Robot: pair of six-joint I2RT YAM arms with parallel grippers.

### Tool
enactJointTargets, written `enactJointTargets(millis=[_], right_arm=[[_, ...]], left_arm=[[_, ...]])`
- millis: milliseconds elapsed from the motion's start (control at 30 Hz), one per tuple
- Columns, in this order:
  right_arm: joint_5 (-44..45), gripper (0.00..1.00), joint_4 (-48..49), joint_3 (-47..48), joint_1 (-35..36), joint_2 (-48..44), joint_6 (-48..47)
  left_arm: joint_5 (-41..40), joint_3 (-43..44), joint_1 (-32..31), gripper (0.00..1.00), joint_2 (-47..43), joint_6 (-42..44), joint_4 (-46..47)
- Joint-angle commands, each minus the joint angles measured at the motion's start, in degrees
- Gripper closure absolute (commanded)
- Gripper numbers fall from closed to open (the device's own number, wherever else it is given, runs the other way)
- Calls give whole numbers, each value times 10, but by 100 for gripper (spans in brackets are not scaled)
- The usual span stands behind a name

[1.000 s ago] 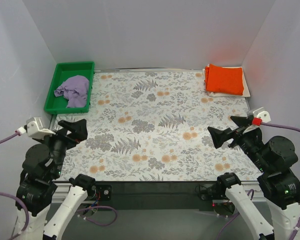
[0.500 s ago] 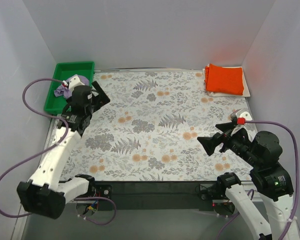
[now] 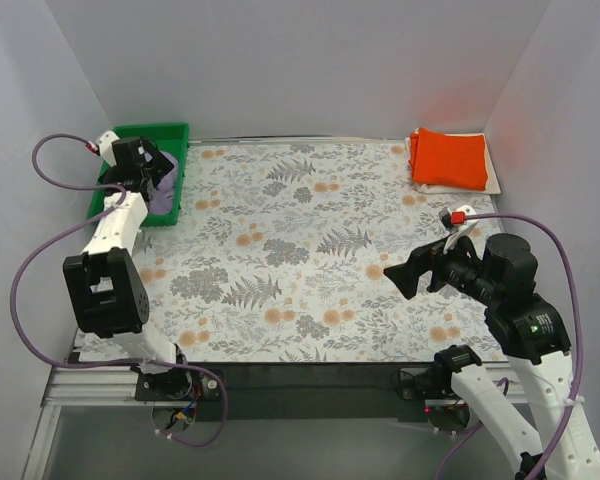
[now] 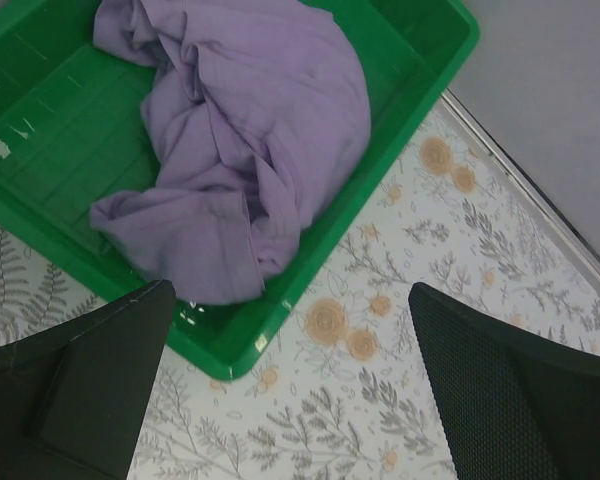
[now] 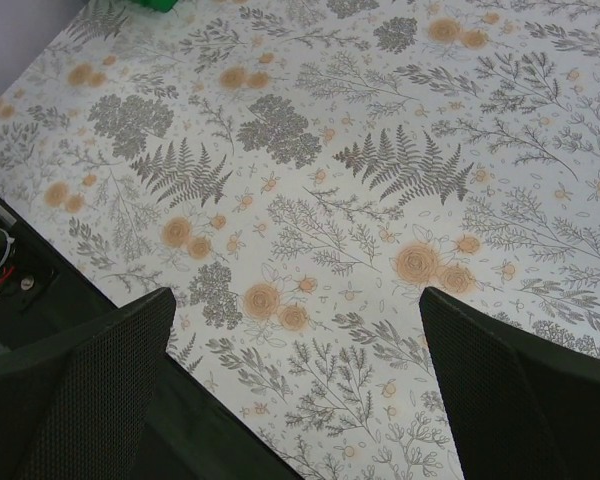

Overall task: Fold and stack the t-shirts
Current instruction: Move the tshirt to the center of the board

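Observation:
A crumpled lavender t-shirt (image 4: pixel 245 130) lies in the green tray (image 4: pixel 410 100) at the table's far left; in the top view it (image 3: pixel 164 196) is partly hidden by my left arm. My left gripper (image 3: pixel 152 170) hovers above the tray, open and empty (image 4: pixel 290 390), its fingertips straddling the tray's near corner. A folded orange t-shirt (image 3: pixel 449 158) lies on a folded whitish one (image 3: pixel 493 175) at the far right corner. My right gripper (image 3: pixel 410 275) is open and empty above the right half of the floral table (image 5: pixel 295 380).
The green tray (image 3: pixel 155 129) stands against the left wall. White walls close in the table on three sides. The table's dark front edge (image 5: pixel 40 300) shows in the right wrist view. The floral tabletop (image 3: pixel 300 250) lies between tray and stack.
My left arm has swung from near its base up to the green tray, over the lavender shirt. My right gripper has moved a little left and down.

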Motion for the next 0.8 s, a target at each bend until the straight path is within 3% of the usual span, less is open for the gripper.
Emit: enactJointTargets(millis=[0, 433, 533, 567, 600, 767], right_arm=[[7, 2, 6, 17, 4, 9, 11], [12, 2, 0, 16, 4, 55, 18], [9, 2, 0, 17, 4, 64, 21], [8, 2, 0, 17, 4, 67, 20], [6, 2, 0, 17, 4, 69, 21], [0, 2, 0, 19, 4, 77, 25]], left_arm=[[0, 43, 26, 2, 61, 5, 43], [11, 157, 53, 7, 260, 6, 50], [25, 180, 55, 21, 301, 5, 43], [35, 187, 56, 30, 311, 5, 34], [46, 201, 56, 47, 323, 3, 29], [77, 211, 56, 90, 305, 15, 22]])
